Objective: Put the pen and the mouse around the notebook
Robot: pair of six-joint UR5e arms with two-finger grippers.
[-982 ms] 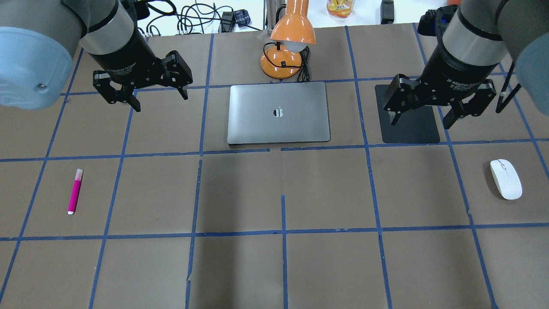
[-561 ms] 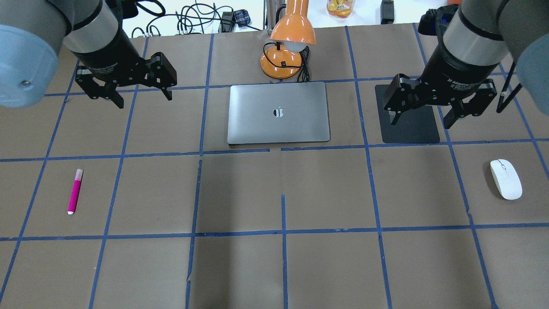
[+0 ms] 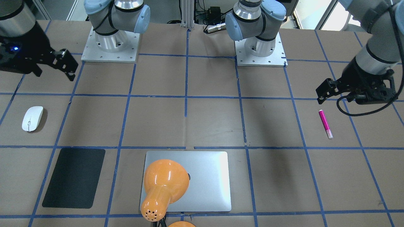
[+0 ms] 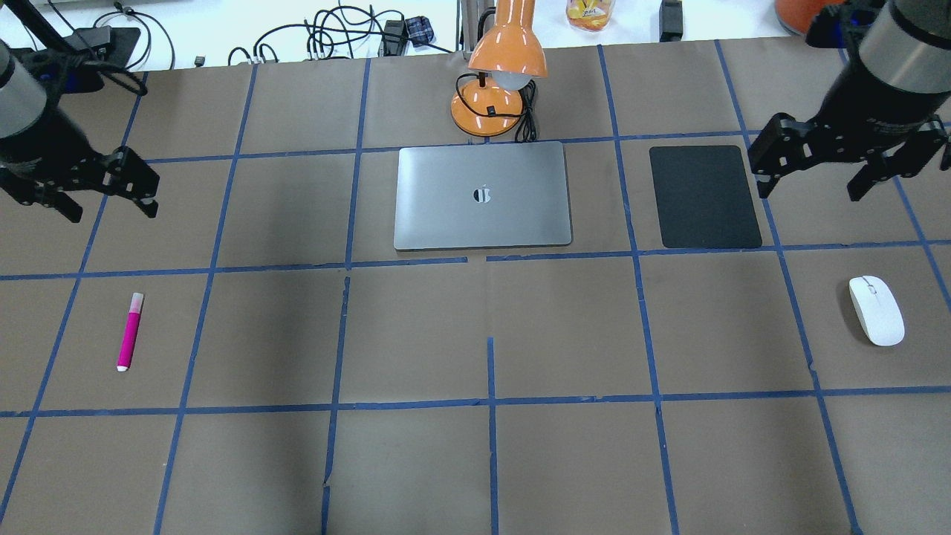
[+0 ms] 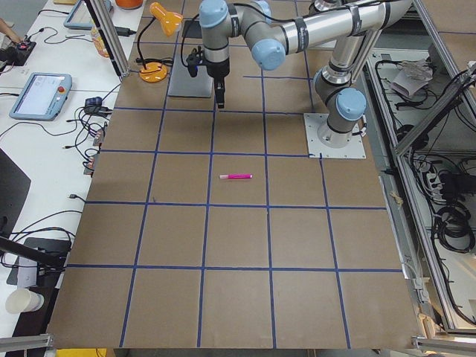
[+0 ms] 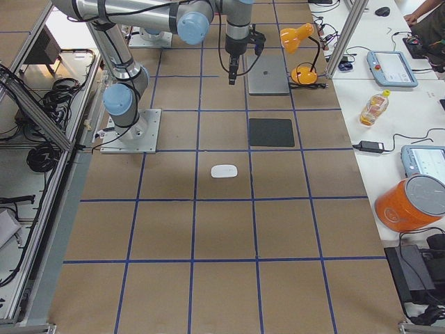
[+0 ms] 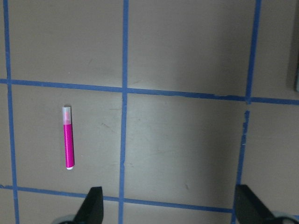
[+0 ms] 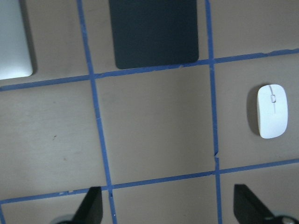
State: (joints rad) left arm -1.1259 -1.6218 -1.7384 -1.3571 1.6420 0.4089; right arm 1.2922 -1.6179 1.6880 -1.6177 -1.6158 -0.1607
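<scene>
Brown paper ruled into squares by blue tape covers the table (image 4: pixel 416 334). Both arm bases are bolted to grey metal plates (image 3: pixel 110 47) at its robot-side edge, and benches strewn with black cables (image 4: pixel 334 30) and grey-blue handheld control tablets (image 5: pixel 39 95) stand beyond the far edge. Read the overhead view as a clock face centred on the large flat silver-grey rectangular notebook (image 4: pixel 483 195), which lies closed. On that face the short magenta-pink pen (image 4: pixel 129 331) with its pale cap lies at about 8 o'clock and the smooth white oval mouse (image 4: pixel 877 310) at about 4 o'clock. Both are well apart from the notebook, and neither is yet placed. A matte black rectangular mat (image 4: pixel 704 196) lies near the notebook at 3 o'clock, and an orange desk lamp (image 4: pixel 499 82) stands at 12 o'clock, just past its far edge. The left gripper (image 4: pixel 111 212) hovers above the table at 9 o'clock, and the right gripper (image 4: pixel 810 192) hovers at 3 o'clock, beyond the mat. Each has its jaws spread wide and holds nothing. This layout suggests a division of labour: each object lies on the side of the nearer arm, and spread jaws suit a descent onto it. The pen's long axis runs roughly 12 to 6, so a grasp across its narrow width seems apt. The mat at 3 o'clock looks a likely destination for the mouse.
</scene>
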